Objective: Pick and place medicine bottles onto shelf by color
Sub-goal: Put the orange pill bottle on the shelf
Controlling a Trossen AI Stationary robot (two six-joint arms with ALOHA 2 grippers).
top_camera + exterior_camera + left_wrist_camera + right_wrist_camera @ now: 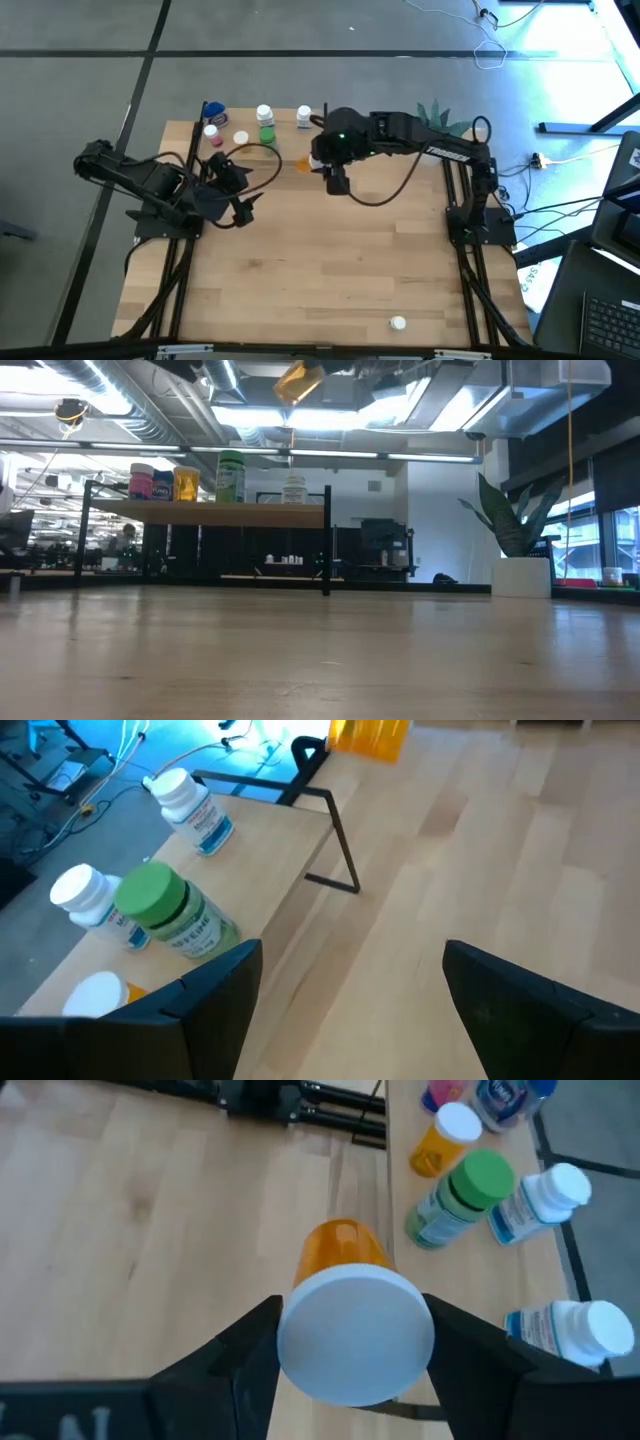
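Note:
An orange medicine bottle point(338, 1248) with a white cap hangs in the air in front of the right end of the shelf point(250, 512), with my right gripper point(355, 1342) shut on it. On the shelf stand pink point(141, 482), blue point(163, 484), orange point(186, 483), green point(230, 475) and white point(293, 488) bottles. My left gripper point(245, 205) hangs open above the table near the shelf's front edge, with nothing between its fingers point(215, 990). My right gripper pinches the orange bottle by the sides of its white cap point(300, 1342) between the two fingers. The fingers slant down from the table's right side. The bottle's orange body point(302, 163) points away from the wrist, tilted, lifted clear of table and shelf.
A potted green plant point(440, 115) stands at the table's far right corner. A small white-capped bottle point(398, 322) lies near the front edge. The shelf's thin black posts point(340, 840) rise at its corners. Bare wooden tabletop point(330, 260) stretches between the arms.

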